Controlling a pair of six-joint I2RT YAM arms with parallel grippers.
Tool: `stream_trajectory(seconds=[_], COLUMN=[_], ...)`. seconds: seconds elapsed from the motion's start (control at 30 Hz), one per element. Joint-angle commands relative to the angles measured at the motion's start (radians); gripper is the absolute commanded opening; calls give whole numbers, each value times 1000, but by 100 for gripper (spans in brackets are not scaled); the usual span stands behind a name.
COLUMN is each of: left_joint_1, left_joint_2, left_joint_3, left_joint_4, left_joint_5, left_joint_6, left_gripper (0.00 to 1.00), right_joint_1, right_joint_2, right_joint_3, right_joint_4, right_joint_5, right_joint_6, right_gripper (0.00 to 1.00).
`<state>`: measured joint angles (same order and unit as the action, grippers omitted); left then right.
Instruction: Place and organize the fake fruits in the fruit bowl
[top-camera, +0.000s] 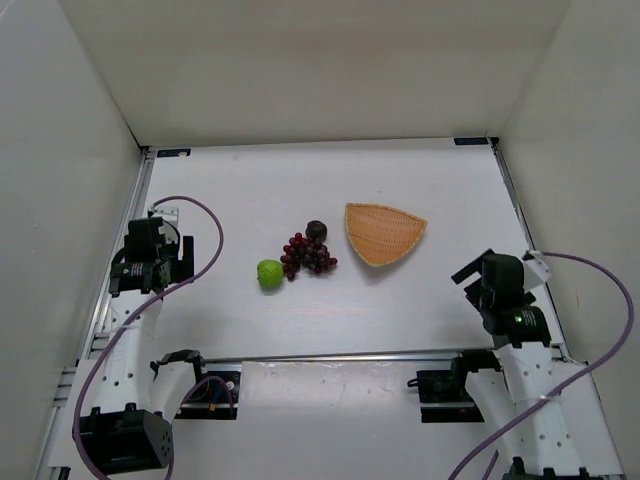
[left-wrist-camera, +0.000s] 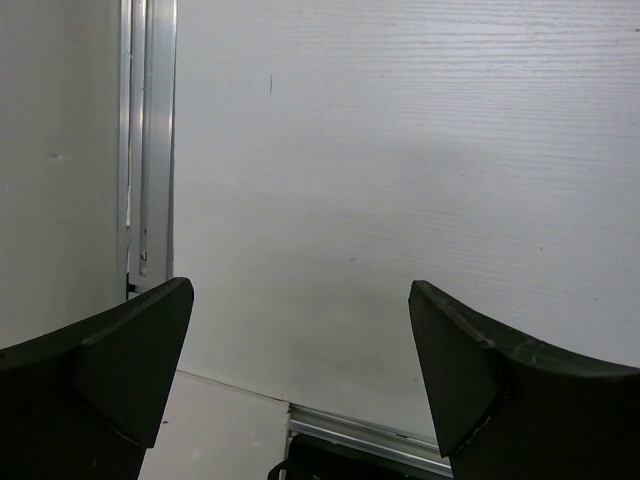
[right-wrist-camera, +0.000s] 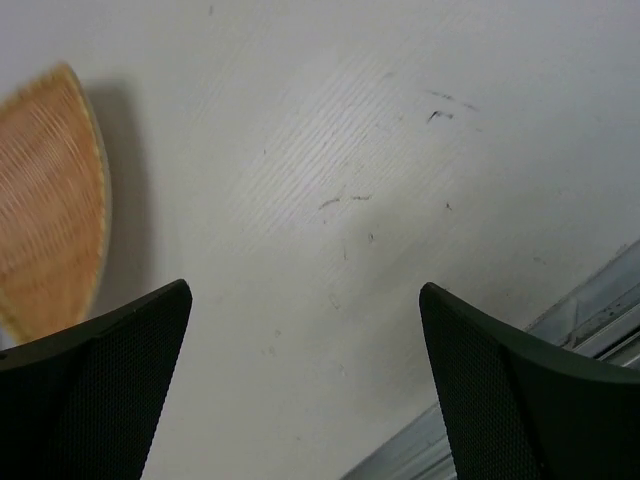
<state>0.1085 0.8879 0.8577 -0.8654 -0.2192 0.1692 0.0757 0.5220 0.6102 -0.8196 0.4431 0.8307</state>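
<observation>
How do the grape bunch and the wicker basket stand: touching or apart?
Apart. The top view shows bare white table between the grape bunch and the wicker basket.

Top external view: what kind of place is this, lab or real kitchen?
Most likely a lab test cell, not a kitchen: plain white walls box in a white table, two arms mounted at its near edge, fake fruits and a wicker basket as props.

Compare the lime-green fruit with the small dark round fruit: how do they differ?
The lime-green fruit is bright and larger; the dark round fruit is purple-black and smaller. The green one lies left of the grape bunch; the dark one lies behind it, nearer the basket. Both are round and outside the basket.
</observation>
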Motion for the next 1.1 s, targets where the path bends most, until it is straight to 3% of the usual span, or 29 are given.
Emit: stream_trajectory(seconds=[0.0, 0.13, 0.2, 0.27, 0.37, 0.47, 0.57, 0.7, 0.97, 1.03, 1.07], left_joint_1=[5, 5, 5, 5, 5, 5, 5, 5, 5, 5, 5], left_joint_2=[-4, 5, 5, -6, -16, -26, -35, -44, -15, -6, 5], left_joint_3=[6, 17, 17, 4, -8, -45, -66, -75, -75, -66, -66], left_joint_4=[2, 2, 2, 2, 2, 2, -7, -7, -7, -7, -7], left_joint_5=[-15, -25, -5, -5, -5, -5, -17, -29, -20, -11, -11], left_joint_6=[-11, -23, -23, -14, -4, -4, -4, 6, 6, 6, 6], left_gripper=[100, 100, 100, 100, 100, 100, 100, 100, 100, 100, 100], right_joint_1=[44, 270, 447, 586, 727, 821, 842, 842, 842, 842, 842], right_joint_2=[152, 326, 451, 557, 812, 1126, 1318, 1470, 1656, 1656, 1656], right_joint_3=[65, 206, 307, 383, 596, 828, 1001, 1103, 1182, 1182, 1182], right_joint_4=[106, 163, 191, 232, 218, 183, 155, 135, 112, 112, 112], right_joint_5=[-181, -104, -61, -99, -176, -143, -193, -262, -225, -245, -245], right_joint_6=[-192, -274, -338, -408, -565, -683, -739, -739, -719, -719, -707], right_gripper=[98, 98, 98, 100, 100, 100, 100, 100, 100, 94, 80])
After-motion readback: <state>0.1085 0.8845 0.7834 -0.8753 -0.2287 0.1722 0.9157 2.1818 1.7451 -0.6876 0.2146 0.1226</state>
